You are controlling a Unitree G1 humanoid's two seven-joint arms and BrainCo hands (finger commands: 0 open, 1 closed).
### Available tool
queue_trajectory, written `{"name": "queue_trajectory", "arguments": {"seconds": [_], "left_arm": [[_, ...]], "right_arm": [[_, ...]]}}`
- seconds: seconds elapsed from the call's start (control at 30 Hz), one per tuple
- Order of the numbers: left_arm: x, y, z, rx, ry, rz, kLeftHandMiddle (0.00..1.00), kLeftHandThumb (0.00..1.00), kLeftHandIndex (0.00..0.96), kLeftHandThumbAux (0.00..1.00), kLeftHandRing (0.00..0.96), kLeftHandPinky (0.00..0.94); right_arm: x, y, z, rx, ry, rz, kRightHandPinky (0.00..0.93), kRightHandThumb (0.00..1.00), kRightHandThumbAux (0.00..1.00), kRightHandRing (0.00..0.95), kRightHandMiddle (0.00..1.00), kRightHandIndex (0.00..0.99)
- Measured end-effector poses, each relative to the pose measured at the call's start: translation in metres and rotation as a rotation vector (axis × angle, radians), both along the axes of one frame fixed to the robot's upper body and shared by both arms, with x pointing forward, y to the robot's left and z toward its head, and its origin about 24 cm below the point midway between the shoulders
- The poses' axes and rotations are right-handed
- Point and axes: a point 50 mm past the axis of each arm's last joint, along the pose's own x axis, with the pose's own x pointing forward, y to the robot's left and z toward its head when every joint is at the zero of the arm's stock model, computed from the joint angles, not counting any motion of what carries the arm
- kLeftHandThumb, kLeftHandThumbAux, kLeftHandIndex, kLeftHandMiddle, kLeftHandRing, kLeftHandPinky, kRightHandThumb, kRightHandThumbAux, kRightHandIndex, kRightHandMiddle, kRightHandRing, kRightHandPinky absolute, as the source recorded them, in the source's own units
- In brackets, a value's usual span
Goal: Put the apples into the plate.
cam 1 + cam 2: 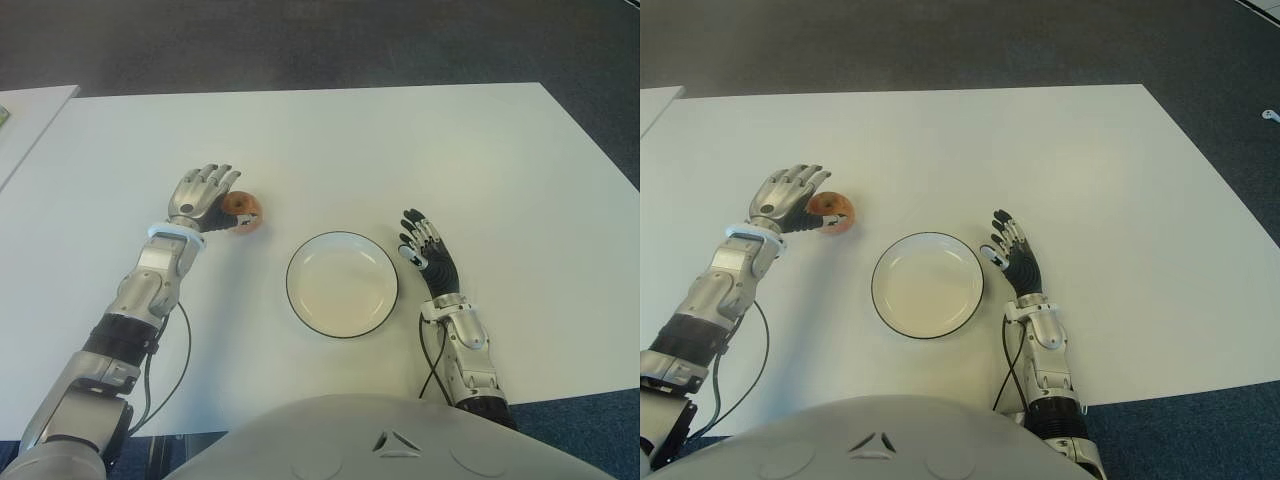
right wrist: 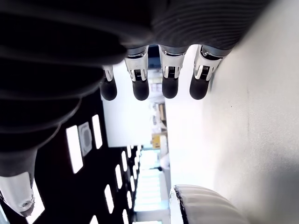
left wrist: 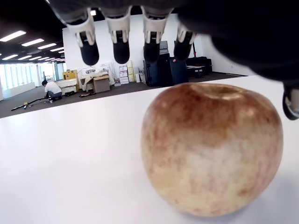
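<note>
My left hand (image 1: 203,196) hovers with fingers spread over the apple (image 1: 242,211), which sits ungrasped on the table (image 1: 480,160) left of the empty plate (image 1: 342,284); closing off-centre could roll it away, while my right hand (image 1: 426,255) hovers open beside the plate.
</note>
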Motion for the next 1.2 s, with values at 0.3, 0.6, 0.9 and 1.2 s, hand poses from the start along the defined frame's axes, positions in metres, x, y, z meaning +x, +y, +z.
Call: {"name": "queue_trajectory", "arguments": {"seconds": [0.3, 0.6, 0.9, 1.2], "left_arm": [[0.003, 0.0, -0.005, 0.016, 0.006, 0.01, 0.0, 0.301, 0.0, 0.242, 0.0, 0.0], [0.008, -0.002, -0.013, 0.015, 0.021, 0.021, 0.0, 0.304, 0.0, 0.254, 0.0, 0.007], [0.008, -0.005, -0.024, -0.011, 0.059, 0.027, 0.0, 0.3, 0.0, 0.255, 0.0, 0.012], [0.011, -0.006, -0.031, -0.034, 0.066, 0.038, 0.0, 0.307, 0.0, 0.248, 0.0, 0.002]], "right_arm": [[-0.001, 0.0, 0.0, -0.003, 0.0, -0.001, 0.0, 0.179, 0.565, 0.0, 0.022, 0.001], [-0.002, 0.001, 0.0, -0.001, -0.003, -0.003, 0.0, 0.181, 0.558, 0.0, 0.023, 0.002], [-0.004, 0.0, 0.001, -0.003, -0.007, 0.0, 0.0, 0.175, 0.557, 0.0, 0.014, 0.0], [-0.008, -0.002, 0.001, -0.016, -0.004, 0.018, 0.0, 0.148, 0.586, 0.0, 0.004, 0.0]]}}
